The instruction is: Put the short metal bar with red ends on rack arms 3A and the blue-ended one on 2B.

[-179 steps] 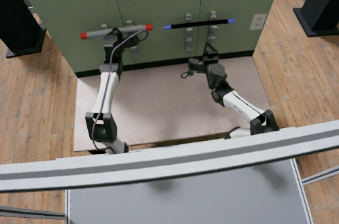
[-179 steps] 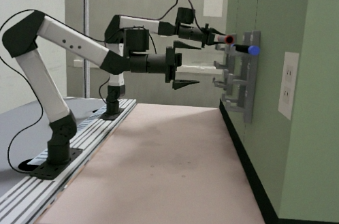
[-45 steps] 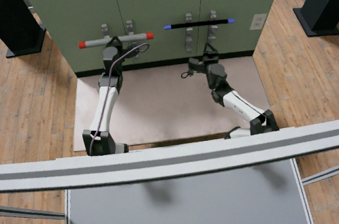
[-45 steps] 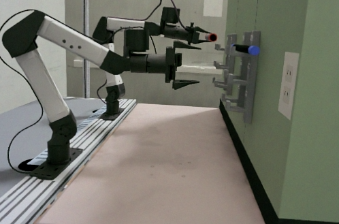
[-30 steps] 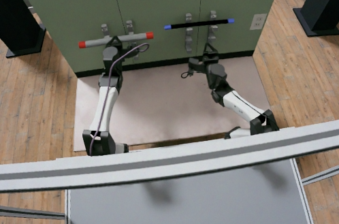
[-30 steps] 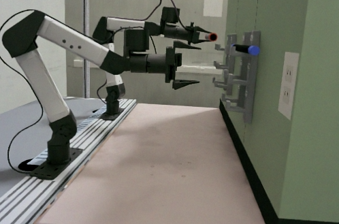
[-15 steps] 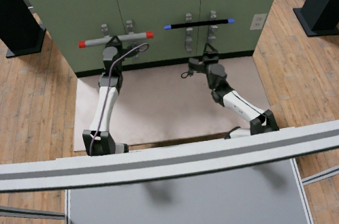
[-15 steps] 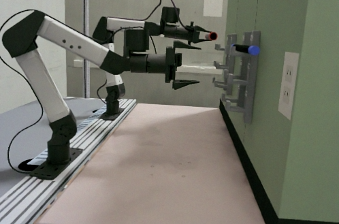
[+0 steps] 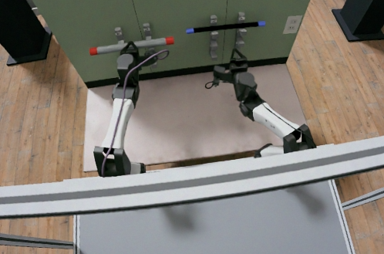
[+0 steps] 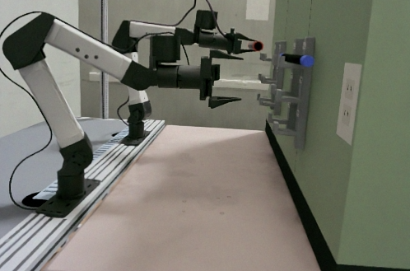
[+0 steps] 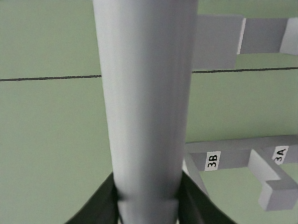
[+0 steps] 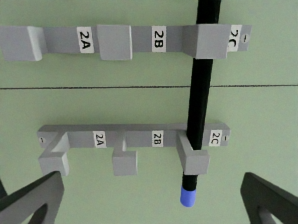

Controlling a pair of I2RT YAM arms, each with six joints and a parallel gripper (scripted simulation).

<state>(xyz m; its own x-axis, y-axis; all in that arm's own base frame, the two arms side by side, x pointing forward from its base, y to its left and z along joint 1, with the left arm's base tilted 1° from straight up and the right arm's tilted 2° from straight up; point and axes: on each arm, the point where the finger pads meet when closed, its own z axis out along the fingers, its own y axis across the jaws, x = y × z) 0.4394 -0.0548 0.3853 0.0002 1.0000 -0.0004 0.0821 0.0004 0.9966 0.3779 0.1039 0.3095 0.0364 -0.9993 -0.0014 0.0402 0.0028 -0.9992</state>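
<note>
My left gripper (image 9: 130, 45) (image 10: 251, 45) is shut on the grey bar with red ends (image 9: 109, 49) (image 11: 147, 90) near its middle. The bar is level, out in front of the left rack (image 9: 119, 34) (image 11: 232, 158). In the left wrist view the labels 3B (image 11: 212, 161) and 3A (image 11: 280, 155) show beside the bar; the 3A arms are not seen clearly. The black bar with blue ends (image 9: 225, 27) (image 10: 294, 59) (image 12: 199, 100) rests across the top pair of right rack arms, labelled 2C. My right gripper (image 10: 242, 79) (image 12: 151, 180) is open and empty, before the right rack, lower than that bar.
The 2B arms (image 12: 125, 163) (image 12: 115, 42) and the 2A arms (image 12: 54, 162) (image 12: 20, 44) jut from the right rack, below 2C, and hold no bar. A wall outlet (image 9: 292, 25) (image 10: 349, 103) is right of that rack. A pinkish table (image 9: 181, 120) (image 10: 198, 177) lies below both arms.
</note>
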